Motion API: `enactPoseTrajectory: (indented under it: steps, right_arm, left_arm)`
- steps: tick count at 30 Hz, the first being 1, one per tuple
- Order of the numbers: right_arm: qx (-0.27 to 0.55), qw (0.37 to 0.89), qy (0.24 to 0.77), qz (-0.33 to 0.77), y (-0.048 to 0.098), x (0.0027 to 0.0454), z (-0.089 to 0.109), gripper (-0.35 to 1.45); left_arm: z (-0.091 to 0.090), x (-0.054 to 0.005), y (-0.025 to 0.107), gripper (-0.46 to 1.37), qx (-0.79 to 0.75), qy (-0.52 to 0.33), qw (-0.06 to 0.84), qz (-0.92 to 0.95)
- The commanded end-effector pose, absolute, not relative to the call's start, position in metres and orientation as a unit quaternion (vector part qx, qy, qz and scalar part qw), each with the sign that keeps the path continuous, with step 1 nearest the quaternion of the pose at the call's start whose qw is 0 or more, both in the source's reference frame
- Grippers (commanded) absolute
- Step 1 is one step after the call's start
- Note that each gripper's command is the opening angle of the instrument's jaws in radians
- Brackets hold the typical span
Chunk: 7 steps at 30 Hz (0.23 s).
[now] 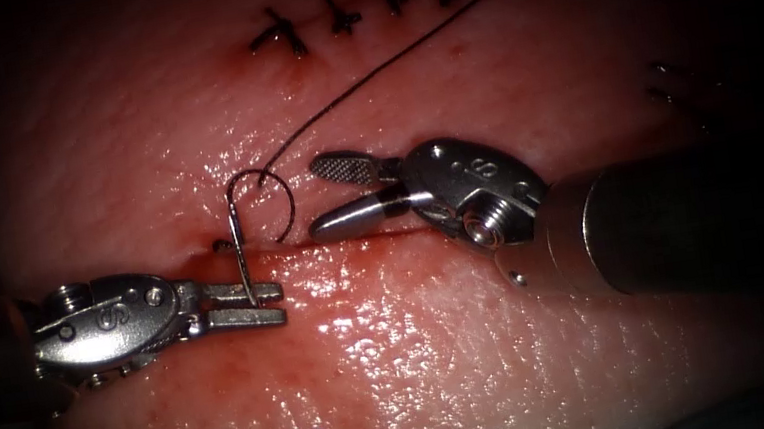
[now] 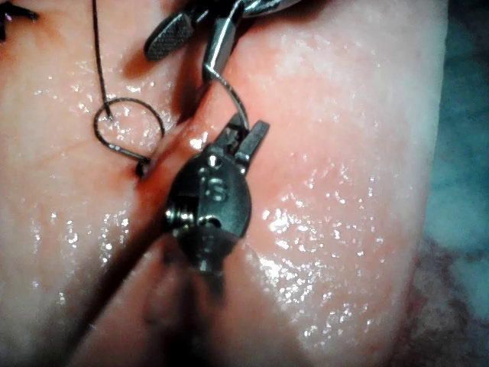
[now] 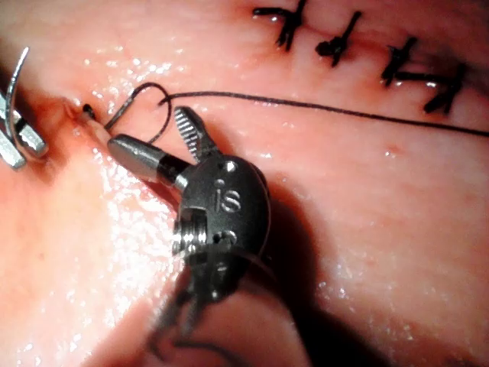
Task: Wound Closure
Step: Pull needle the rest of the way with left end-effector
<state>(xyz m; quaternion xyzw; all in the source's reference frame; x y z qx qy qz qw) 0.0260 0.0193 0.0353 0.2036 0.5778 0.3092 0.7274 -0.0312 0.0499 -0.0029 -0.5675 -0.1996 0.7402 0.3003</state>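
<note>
Left tool [image 1: 259, 302] fingers clamp the stiff, slippery needle [image 1: 239, 241], seemingly near its tail, just outside the tissue [image 1: 445, 367]; right tool [image 1: 339, 196] fingers open, holding nothing.

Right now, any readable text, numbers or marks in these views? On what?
"S" on the left tool's wrist housing, endoscope view; reads the same in the left wrist view.
"8", or a turned "S", on the right tool's housing; cannot tell which.
"is" on that right tool, right wrist view.
No other text.
</note>
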Motion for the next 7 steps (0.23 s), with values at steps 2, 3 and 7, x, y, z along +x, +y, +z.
enactPoseTrajectory:
  steps: [2,3,7]
  right_arm:
    - [0.204,0.727,0.578,0.309,0.0193,0.0260,0.0352,0.95]
    - [0.204,0.727,0.578,0.309,0.0193,0.0260,0.0352,0.95]
    - [0.204,0.727,0.578,0.309,0.0192,0.0260,0.0351,0.95]
  left_arm:
    - [-0.0029,-0.0312,0.0498,-0.35,-0.570,-0.201,0.293,0.741]
    - [-0.0029,-0.0312,0.0498,-0.35,-0.571,-0.200,0.290,0.742]
    - [-0.0029,-0.0312,0.0498,-0.35,-0.572,-0.196,0.286,0.743]
